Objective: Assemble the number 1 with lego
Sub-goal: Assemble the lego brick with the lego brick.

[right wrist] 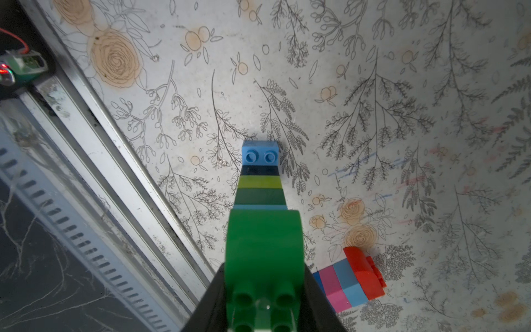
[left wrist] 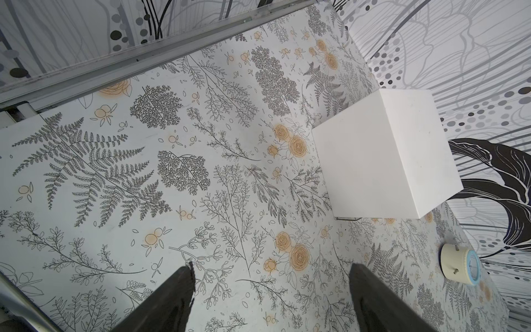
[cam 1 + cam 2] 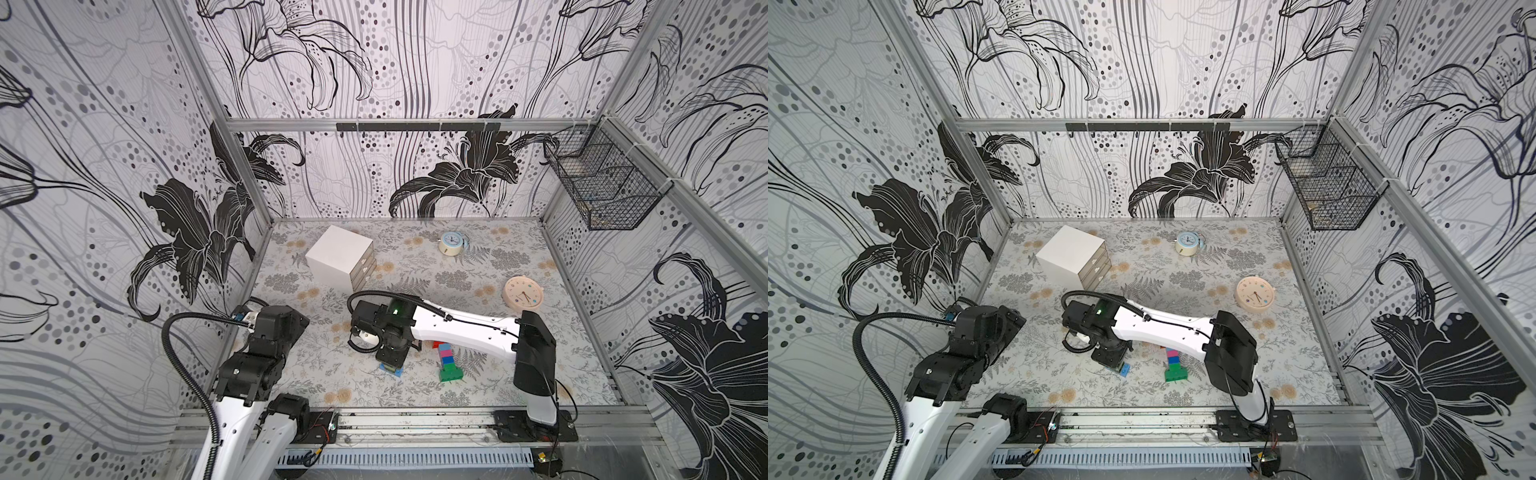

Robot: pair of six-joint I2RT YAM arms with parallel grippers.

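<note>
Right tool (image 1: 263, 290) grips lego (image 1: 263, 244); clock (image 3: 523, 294) apart

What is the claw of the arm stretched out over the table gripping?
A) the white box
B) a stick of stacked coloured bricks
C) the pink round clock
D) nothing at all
B: the right wrist view shows the right gripper shut on the stick of stacked bricks, with its green end brick between the fingers.

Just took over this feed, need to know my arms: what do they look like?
The left arm and right arm: white link shells, black joint housings, black ribbed cable conduit, dark jaws. A green light glows at the right wrist.
</note>
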